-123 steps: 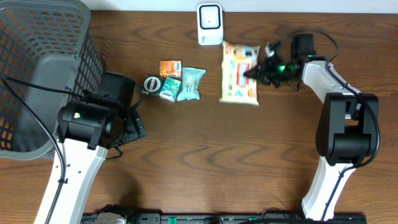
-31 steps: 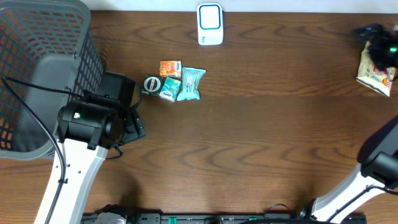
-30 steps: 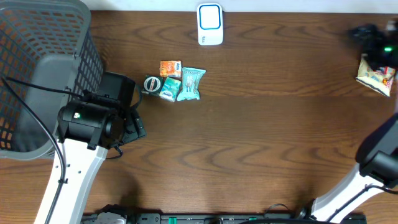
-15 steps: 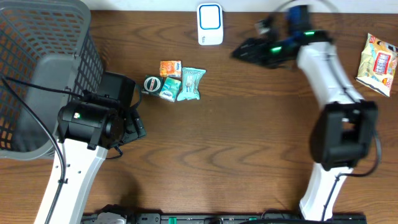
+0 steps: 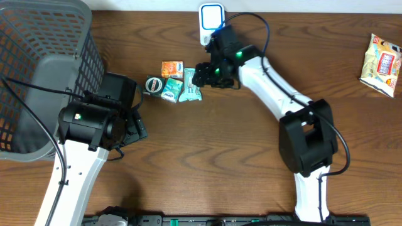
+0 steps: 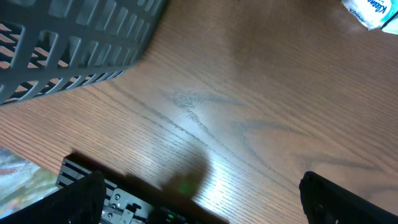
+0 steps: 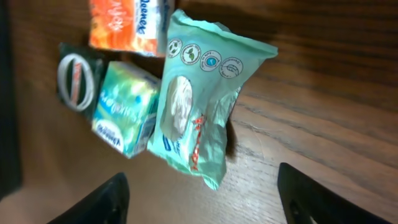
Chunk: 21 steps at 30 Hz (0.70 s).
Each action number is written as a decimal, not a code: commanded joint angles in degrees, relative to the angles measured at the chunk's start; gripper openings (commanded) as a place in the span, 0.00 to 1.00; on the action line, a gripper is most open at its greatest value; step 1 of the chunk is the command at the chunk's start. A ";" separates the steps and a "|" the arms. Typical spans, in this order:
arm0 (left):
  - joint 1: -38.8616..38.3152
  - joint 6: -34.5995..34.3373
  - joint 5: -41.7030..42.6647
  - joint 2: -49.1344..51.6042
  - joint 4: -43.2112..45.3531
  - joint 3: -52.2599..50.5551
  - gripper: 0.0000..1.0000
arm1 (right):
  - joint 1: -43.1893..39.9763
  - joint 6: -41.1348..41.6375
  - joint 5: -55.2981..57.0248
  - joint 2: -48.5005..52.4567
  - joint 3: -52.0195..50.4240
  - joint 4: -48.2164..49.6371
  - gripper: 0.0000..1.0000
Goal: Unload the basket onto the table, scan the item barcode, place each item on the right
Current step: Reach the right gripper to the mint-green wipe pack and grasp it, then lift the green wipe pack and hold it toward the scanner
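A mint-green pouch (image 7: 199,106) lies flat on the table in a small cluster (image 5: 192,85), beside a teal pack (image 7: 124,106), an orange pack (image 7: 127,22) and a dark box with a round logo. My right gripper (image 7: 202,205) hovers over the pouch's right end (image 5: 202,74), open, its fingertips (image 7: 93,202) wide on either side of the pouch's lower corner and holding nothing. The white scanner (image 5: 212,24) stands at the table's back edge just behind that arm. My left gripper (image 6: 208,205) is open over bare wood near the basket.
A grey mesh basket (image 5: 38,69) fills the left side, with its wall (image 6: 68,50) in the left wrist view. A yellow snack bag (image 5: 381,64) lies at the far right edge. The left arm's body (image 5: 94,122) sits left of the cluster.
The right arm has swung from the far right, where the yellow snack bag stays, across past the scanner to the item cluster. The left arm has not moved.
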 commanded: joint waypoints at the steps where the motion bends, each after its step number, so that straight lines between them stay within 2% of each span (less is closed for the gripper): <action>1: 0.28 -0.72 0.28 -0.11 -0.20 0.04 0.98 | 2.21 7.34 9.11 2.67 -0.26 1.11 0.65; 8: 0.28 -0.72 0.31 -0.11 -0.20 0.04 0.98 | 4.98 7.61 13.60 6.16 -0.26 4.63 0.62; 12: 0.28 -0.72 0.31 -0.11 -0.20 0.04 0.98 | 4.81 7.61 18.51 6.21 -0.24 2.14 0.57; 18: 0.28 -0.72 0.28 -0.11 -0.20 0.04 0.98 | 2.67 6.91 23.19 5.31 -0.22 -4.76 0.55; 21: 0.28 -0.72 0.28 -0.11 -0.20 0.04 0.98 | 1.62 5.49 24.44 4.09 -0.22 -8.96 0.49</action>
